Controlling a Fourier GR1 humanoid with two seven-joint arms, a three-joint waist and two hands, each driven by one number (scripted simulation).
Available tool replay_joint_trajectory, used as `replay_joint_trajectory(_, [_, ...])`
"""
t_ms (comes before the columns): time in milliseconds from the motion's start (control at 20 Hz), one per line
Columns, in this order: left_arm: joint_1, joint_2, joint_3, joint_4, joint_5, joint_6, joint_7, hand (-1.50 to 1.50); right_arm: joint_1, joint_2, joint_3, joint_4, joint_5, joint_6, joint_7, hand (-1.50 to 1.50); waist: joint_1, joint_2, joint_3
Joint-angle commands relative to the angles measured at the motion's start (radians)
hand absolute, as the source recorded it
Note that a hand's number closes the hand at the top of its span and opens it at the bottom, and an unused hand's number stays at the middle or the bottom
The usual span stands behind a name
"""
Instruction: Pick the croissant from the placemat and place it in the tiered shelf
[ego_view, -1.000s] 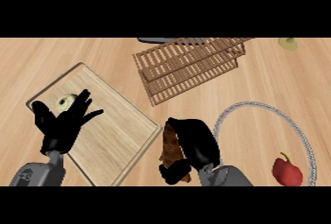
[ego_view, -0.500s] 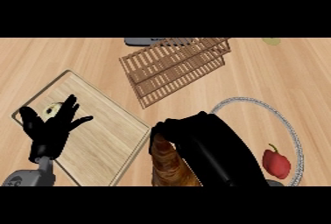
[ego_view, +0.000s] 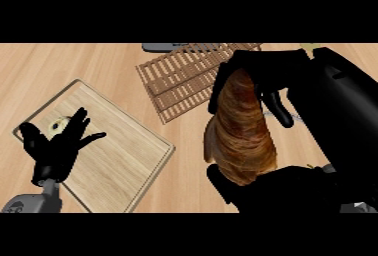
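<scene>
Fingers spread and pointing upward, the left hand (ego_view: 59, 147) rests open at the lower left of the view, holding nothing, its grey forearm coming in from the bottom edge. It shows over the left part of a pale wooden board (ego_view: 118, 155) that lies at an angle on the light wood surface (ego_view: 66, 65). Between the hand's thumb and fingers, a small yellowish object (ego_view: 57, 124) lies on the board near its upper left edge; what it is cannot be made out. Further right, the tiered shelf (ego_view: 184, 82) of wooden slats sits skewed on the surface, its two slatted levels showing offset from one another, with a dark grey item (ego_view: 164, 47) at its far edge against the top of the view. To the right of the shelf, the croissant (ego_view: 240, 132) is lifted well clear of the surface and looms large in the view, standing nearly upright with its brown ridged crust facing left. The right hand (ego_view: 258, 67) is closed around it: black fingers curl over its upper end and another digit hangs just clear of its right side, while more of the black hand wraps under its lower end. The croissant's upper left side overlaps the right edge of the shelf in the view.
</scene>
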Motion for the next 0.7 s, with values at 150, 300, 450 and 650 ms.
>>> replay_joint_trajectory(150, [0.045,-0.030,-0.049,0.053,-0.032,-0.006,0.023,0.00,-0.317,-0.074,-0.226,0.262,-0.093,0.006,0.090,1.50,0.011,0.011,-0.011])
replay_joint_trajectory(300, [0.025,-0.031,-0.034,0.082,-0.025,-0.022,0.000,0.00,-0.421,-0.131,-0.274,0.416,-0.078,-0.008,0.026,1.50,0.016,0.016,-0.011])
replay_joint_trajectory(450, [0.010,-0.005,-0.019,0.078,-0.027,-0.020,0.039,0.00,-0.453,-0.198,-0.315,0.513,-0.082,0.006,-0.052,1.50,0.014,0.017,-0.010])
replay_joint_trajectory(650, [0.001,-0.019,-0.015,0.090,-0.030,-0.019,0.020,0.00,-0.530,-0.239,-0.315,0.686,-0.058,0.005,-0.138,1.50,0.020,0.019,-0.010])
